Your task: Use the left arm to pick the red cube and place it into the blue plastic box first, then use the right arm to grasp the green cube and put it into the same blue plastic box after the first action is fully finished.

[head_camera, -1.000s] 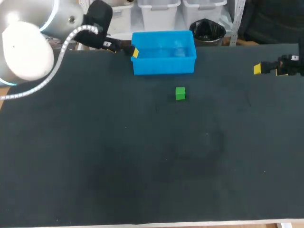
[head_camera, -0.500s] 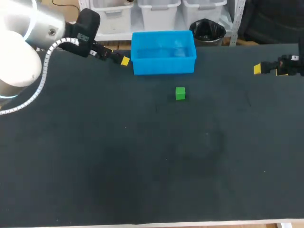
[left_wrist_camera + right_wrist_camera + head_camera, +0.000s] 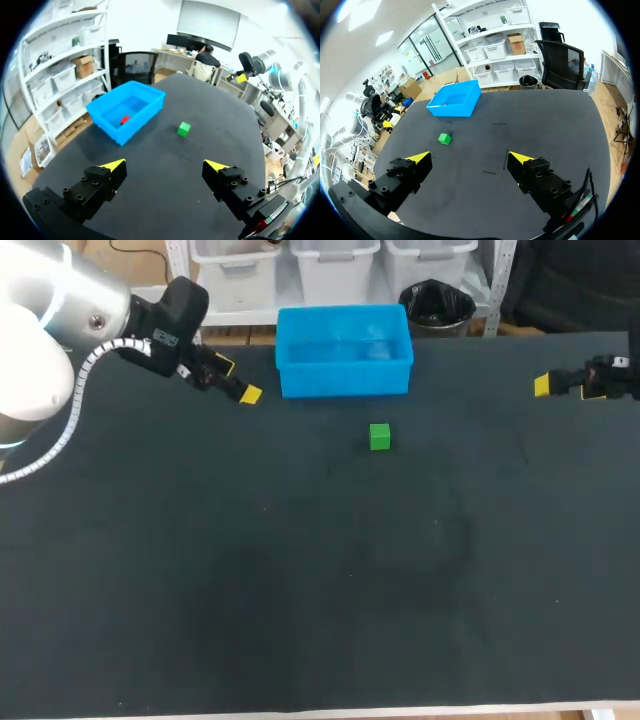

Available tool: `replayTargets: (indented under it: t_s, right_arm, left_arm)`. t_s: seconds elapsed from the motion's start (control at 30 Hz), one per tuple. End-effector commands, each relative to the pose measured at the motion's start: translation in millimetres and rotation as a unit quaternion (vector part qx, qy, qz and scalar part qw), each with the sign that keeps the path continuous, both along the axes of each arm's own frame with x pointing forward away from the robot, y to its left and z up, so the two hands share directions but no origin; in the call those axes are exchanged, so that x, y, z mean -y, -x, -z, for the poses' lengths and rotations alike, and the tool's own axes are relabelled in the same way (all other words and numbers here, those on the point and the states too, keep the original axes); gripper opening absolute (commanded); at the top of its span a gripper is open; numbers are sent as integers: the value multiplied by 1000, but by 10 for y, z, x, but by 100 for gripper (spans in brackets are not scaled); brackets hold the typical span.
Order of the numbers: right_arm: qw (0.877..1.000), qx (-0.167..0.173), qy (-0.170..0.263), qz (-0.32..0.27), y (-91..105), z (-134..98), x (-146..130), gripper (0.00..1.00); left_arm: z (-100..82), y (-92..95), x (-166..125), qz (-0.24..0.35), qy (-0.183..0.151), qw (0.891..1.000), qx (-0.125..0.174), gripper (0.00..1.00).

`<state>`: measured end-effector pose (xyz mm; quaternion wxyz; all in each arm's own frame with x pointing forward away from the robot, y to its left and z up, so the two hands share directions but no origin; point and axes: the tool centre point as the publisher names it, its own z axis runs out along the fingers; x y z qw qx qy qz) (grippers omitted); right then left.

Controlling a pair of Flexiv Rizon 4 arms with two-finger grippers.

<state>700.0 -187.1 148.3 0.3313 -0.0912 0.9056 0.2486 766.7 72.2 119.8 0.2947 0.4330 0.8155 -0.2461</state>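
Small red cube (image 3: 125, 120) down inside the blue plastic box (image 3: 345, 378); green cube (image 3: 379, 436) out on the matte black worktop (image 3: 300, 570).
Left hand (image 3: 237, 381) spread wide, nothing between its yellow wedge tips, held over the worktop just beside the box's near left corner. Right hand (image 3: 469, 158) likewise wide open and empty, off by the worktop's right edge, well apart from both cubes. Smooth, thin-walled rectangular tub at the far edge; sharp-edged green block in front of it, near but not touching.
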Motion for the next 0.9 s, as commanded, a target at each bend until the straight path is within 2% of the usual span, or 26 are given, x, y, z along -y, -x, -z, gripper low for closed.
replayTargets:
  t_s: [0.03,0.1,0.7,0.77,0.9]
  right_arm:
    - [1000,-1,1,1,1,-6,-4,100]
    - [1000,-1,1,1,1,-6,-4,100]
    - [1000,-1,1,1,1,-6,-4,100]
    - [1000,-12,17,6,7,25,-8,100]
    - [999,-22,20,14,-27,45,-78,100]
  left_arm:
    - [13,5,-17,0,-1,1000,-4,100]
    - [16,6,-18,-2,2,1000,-11,100]
    - [10,0,-21,-4,2,1000,-10,100]
    - [10,0,-21,-4,2,1000,-10,100]
    - [10,0,-21,-4,2,1000,-10,100]
